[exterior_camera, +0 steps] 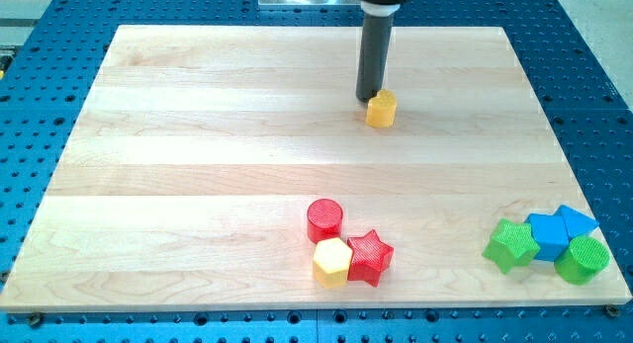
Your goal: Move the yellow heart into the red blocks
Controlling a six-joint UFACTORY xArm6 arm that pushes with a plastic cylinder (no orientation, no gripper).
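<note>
Rod hangs upright from view's top, dark and straight, mount partly cut off by frame edge. My tip (368, 98) sits low on board, upper centre, slightly right of middle.

Lab bench, blue perforated table (40, 66), wooden board (198, 135)

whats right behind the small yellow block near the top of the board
My tip stands just behind the yellow heart, at its upper left. The heart hides part of the rod's lower end, so contact cannot be confirmed.
</note>
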